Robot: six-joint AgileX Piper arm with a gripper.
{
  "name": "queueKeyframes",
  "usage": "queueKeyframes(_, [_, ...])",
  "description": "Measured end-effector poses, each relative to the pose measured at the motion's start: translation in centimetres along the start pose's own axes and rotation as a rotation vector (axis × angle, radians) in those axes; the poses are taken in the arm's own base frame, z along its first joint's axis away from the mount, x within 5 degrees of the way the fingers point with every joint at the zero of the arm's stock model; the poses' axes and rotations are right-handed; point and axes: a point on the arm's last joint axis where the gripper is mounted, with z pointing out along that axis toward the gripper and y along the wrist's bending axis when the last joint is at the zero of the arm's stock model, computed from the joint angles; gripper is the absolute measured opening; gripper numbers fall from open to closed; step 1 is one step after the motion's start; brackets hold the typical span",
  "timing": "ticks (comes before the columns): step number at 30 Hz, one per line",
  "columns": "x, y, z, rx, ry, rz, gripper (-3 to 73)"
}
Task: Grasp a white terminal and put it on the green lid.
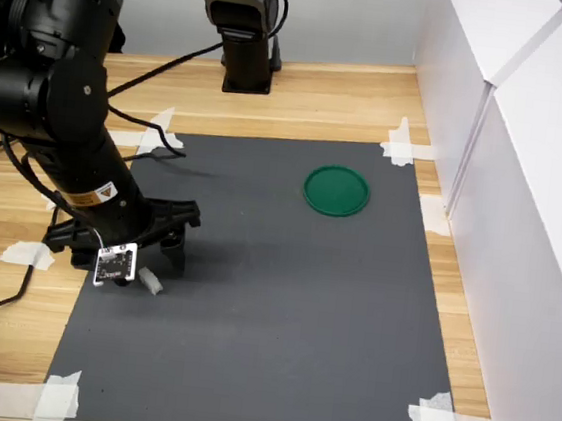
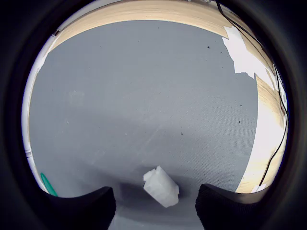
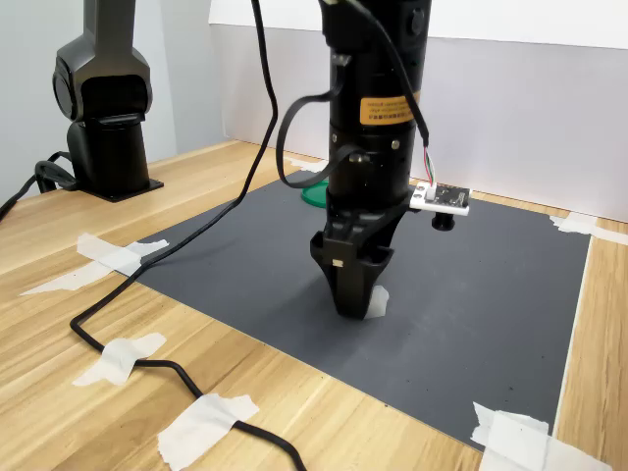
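Note:
The white terminal (image 1: 150,281) lies on the grey mat (image 1: 280,311) near the first exterior view's left edge of the mat. In the wrist view the white terminal (image 2: 161,186) sits tilted on the mat between my two dark fingertips (image 2: 88,207), with a gap on each side. My gripper (image 1: 157,266) is open and lowered around it, tips close to the mat. In the second exterior view the gripper (image 3: 355,297) hides most of the terminal (image 3: 378,302). The green lid (image 1: 336,190) lies flat farther back on the mat, well apart from the gripper.
White tape strips (image 1: 405,143) hold the mat's corners to the wooden table (image 1: 313,93). A second black arm base (image 1: 246,61) stands at the back. White panels (image 1: 524,196) wall off the first exterior view's right side. A black cable (image 3: 147,343) runs over the table.

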Motion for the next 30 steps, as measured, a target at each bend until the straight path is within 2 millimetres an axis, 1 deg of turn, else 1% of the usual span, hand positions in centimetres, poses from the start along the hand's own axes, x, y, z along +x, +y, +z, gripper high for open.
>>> queueKeyframes(6, [-0.2,-0.1,0.4,0.004,-0.008,-0.008,68.4])
queueKeyframes(8, [-0.2,-0.1,0.5,0.006,-0.010,-0.021,64.8])
queueKeyframes(10, [-0.2,-0.2,0.5,0.007,-0.013,-0.032,59.6])
queueKeyframes(13, [-0.3,-0.2,0.5,0.007,-0.017,-0.033,48.1])
queueKeyframes(20, [-0.3,-0.2,0.5,0.008,-0.018,0.001,14.9])
queueKeyframes(22, [-0.3,0.0,0.2,0.010,-0.024,0.009,7.6])
queueKeyframes(25, [-0.6,1.0,-1.0,0.011,-0.038,-0.010,6.6])
queueKeyframes(27, [-0.7,2.3,-2.1,0.006,-0.040,-0.040,6.6])
queueKeyframes(30, [-1.0,4.8,-3.8,-0.005,-0.050,-0.097,6.6])
